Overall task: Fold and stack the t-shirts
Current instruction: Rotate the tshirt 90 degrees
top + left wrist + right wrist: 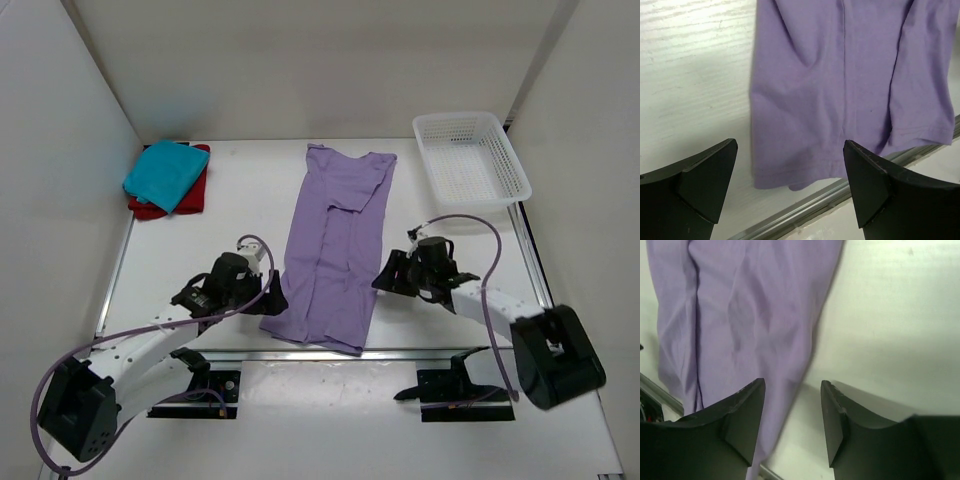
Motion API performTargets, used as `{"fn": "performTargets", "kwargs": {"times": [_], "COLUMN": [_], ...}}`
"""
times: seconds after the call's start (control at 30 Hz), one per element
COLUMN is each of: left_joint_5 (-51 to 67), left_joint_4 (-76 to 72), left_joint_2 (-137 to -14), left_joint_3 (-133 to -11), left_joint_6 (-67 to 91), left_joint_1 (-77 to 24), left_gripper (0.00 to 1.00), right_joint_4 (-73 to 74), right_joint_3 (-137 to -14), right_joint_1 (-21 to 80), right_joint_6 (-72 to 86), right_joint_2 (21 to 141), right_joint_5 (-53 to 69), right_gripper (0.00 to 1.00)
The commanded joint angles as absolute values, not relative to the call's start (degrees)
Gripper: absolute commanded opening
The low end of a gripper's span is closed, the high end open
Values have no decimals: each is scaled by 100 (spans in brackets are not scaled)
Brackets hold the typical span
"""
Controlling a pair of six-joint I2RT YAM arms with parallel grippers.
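Lavender t-shirt (335, 245) is laid out flat as a long narrow strip, lying between the two claws with its collar end away from them.

Left gripper (790, 145): jaws spread as wide as they go, holding nothing. The shirt's bottom hem lies just ahead of the fingertips, and its side edge is close by.

Right gripper (792, 385): jaws partly apart, gripping nothing. The shirt's other side edge passes beneath one finger, with bare white table (230, 200) beneath the other.

Teal t-shirt (165, 172), folded, rests on the folded red t-shirt (195, 195), well beyond the left claw.

White lattice basket (480, 200) sits well beyond the right claw.
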State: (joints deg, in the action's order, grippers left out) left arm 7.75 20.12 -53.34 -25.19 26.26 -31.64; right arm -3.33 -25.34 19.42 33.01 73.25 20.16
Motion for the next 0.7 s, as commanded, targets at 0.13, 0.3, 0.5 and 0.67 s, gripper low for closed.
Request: {"fn": "performTargets", "kwargs": {"times": [0.13,0.3,0.5,0.67], "left_joint_5": [-252,-369,-47,606], "left_joint_4": [2451,2610,2393,1864], "left_joint_2": [-4993,-5535,-5529,-4580], "left_joint_3": [-2513,-2566,-2130,-1617], "left_joint_6": [2979,3164,3340,3340], "left_joint_1": [-3532,-3813,-3659,-2716], "left_gripper": [99,99,99,59], "right_joint_4": [1010,1082,801,432], "right_joint_3": [-1759,-1600,-1696,-1530], "right_joint_1": [2800,4146,4719,4878], "right_joint_6": [3610,4507,4790,5009], "right_joint_2": [5468,5212,5457,5607], "right_joint_5": [1969,1802,1810,1881], "right_gripper": [46,46,46,31]}}
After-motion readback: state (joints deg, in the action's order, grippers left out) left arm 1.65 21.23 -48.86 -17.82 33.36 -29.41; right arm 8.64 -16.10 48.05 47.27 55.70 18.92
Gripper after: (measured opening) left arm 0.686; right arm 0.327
